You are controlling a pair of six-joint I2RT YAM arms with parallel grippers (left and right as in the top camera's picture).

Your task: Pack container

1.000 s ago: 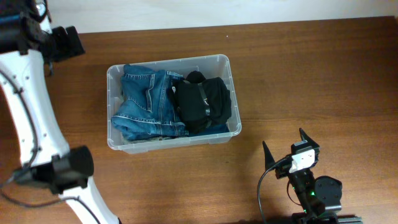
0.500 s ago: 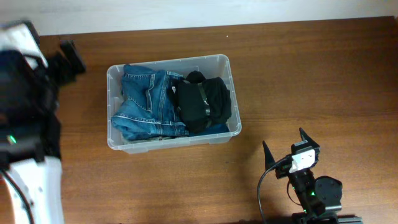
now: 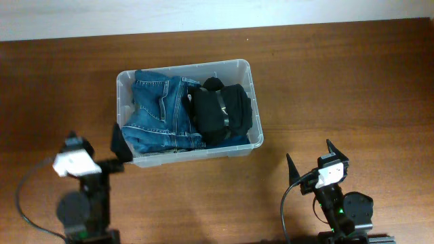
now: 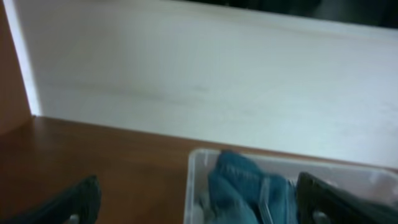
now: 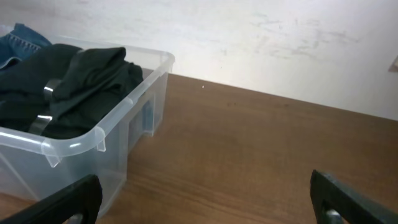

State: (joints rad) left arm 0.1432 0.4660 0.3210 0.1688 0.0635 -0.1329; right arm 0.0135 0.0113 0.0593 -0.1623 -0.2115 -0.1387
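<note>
The clear plastic container stands at the middle of the table. It holds folded blue jeans on the left and a black garment on the right. My left gripper is open and empty, just in front of the container's front left corner. In the left wrist view its fingers frame the container's corner and the jeans. My right gripper is open and empty, to the front right, apart from the container. The right wrist view shows the container and black garment at left.
The brown wooden table runs to a pale wall at the back. The wall also shows in the left wrist view and in the right wrist view.
My left arm has swung from the far left, beside and above the table, down to the front left of the container. The right arm and the container's contents have not moved.
</note>
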